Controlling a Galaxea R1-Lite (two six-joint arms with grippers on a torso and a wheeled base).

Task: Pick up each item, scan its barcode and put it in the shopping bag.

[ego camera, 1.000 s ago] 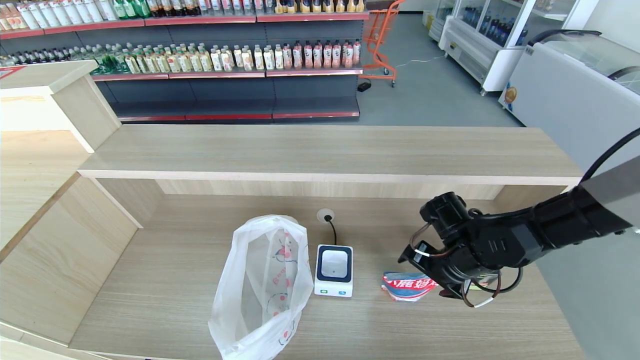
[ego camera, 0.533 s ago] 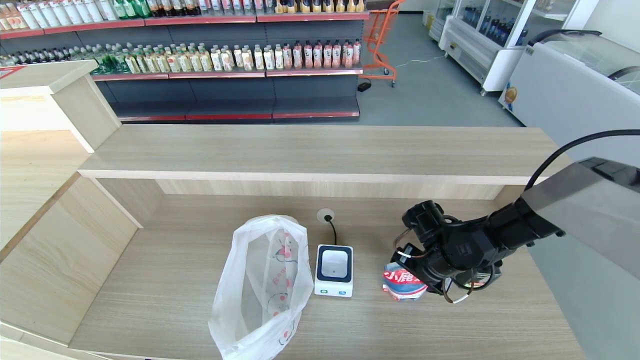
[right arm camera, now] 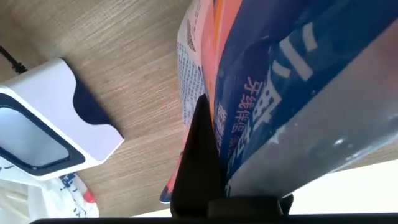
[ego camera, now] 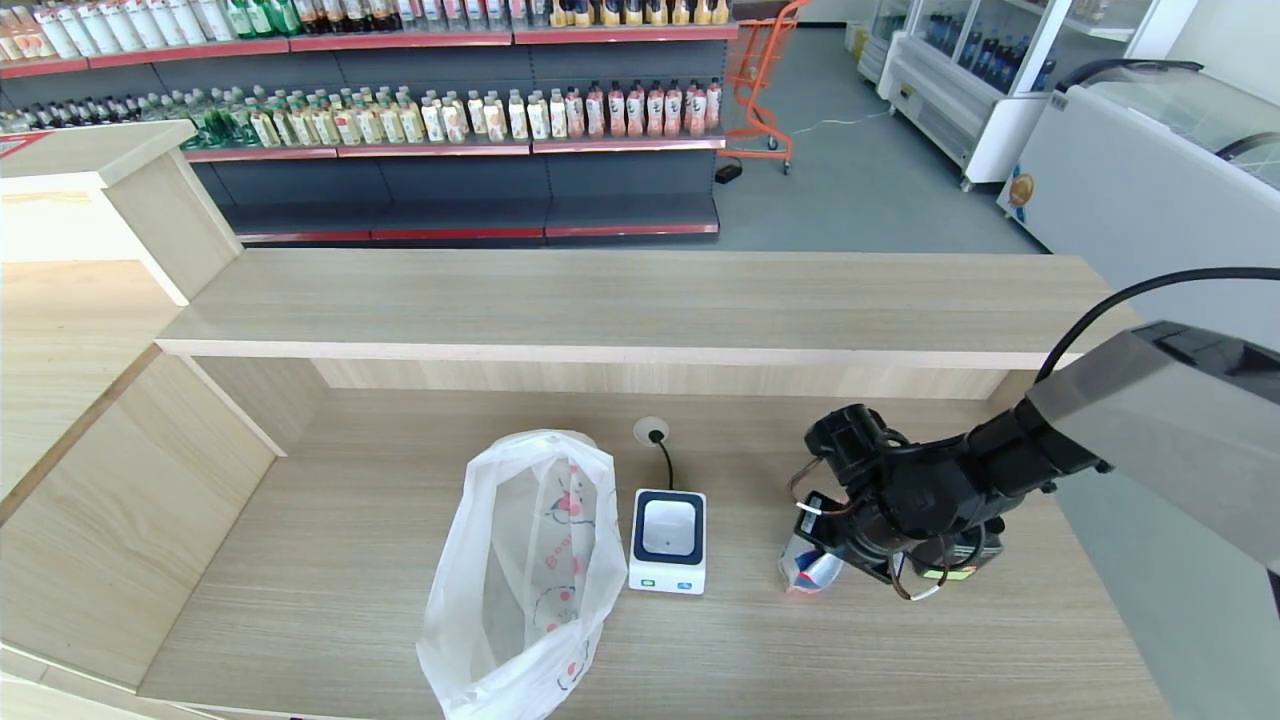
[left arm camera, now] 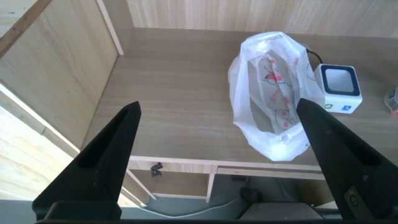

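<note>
A blue, red and white snack packet (ego camera: pixel 803 570) stands tipped on its edge on the wooden counter, right of the white barcode scanner (ego camera: pixel 668 540). My right gripper (ego camera: pixel 832 548) is shut on it from above; in the right wrist view the packet (right arm camera: pixel 249 93) sits pressed between the two fingers of the gripper (right arm camera: pixel 255 162). The translucent shopping bag (ego camera: pixel 530 570) stands open just left of the scanner. My left gripper (left arm camera: pixel 219 107) hangs open high over the counter's near-left side, with the bag (left arm camera: pixel 270 93) and scanner (left arm camera: pixel 339 87) beyond it.
The scanner's cable runs back to a round hole (ego camera: pixel 651 431) in the counter. A raised wooden ledge (ego camera: pixel 650 300) borders the far side and a side panel (ego camera: pixel 130 500) closes the left. Bare counter (ego camera: pixel 330 560) lies left of the bag.
My right arm moved left over the packet and lowered onto it. The packet went from lying flat to tipped up on its edge in the gripper.
</note>
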